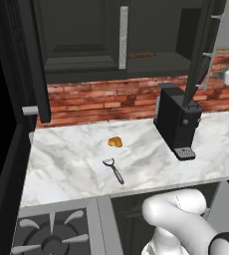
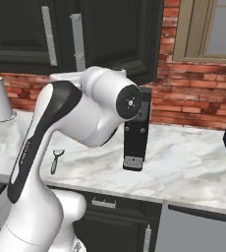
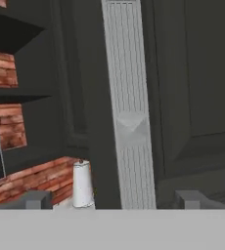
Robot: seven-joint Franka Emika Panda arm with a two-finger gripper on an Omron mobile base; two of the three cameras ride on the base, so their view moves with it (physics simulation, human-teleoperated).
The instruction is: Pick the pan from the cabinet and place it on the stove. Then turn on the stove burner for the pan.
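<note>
Your pincer (image 3: pixel 113 199) stands released, tips straddling the cabinet (image 3: pixel 192 88) door handle (image 3: pixel 128 97) (likely to swing it wider); the pan (image 1: pixel 142 55) handle shows on the shelf.

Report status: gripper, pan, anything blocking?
Gripper open, empty, facing the cabinet's silver bar handle. Pan's handle just visible on the open shelf. Open cabinet door beside the shelf opening.

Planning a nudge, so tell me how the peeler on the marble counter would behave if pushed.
The peeler lies flat on the marble counter, so it would probably slide rather than tip. Its thin handle and wider head suggest it would pivot if pushed off-centre. It looks small and slim, so likely light and stiff.
</note>
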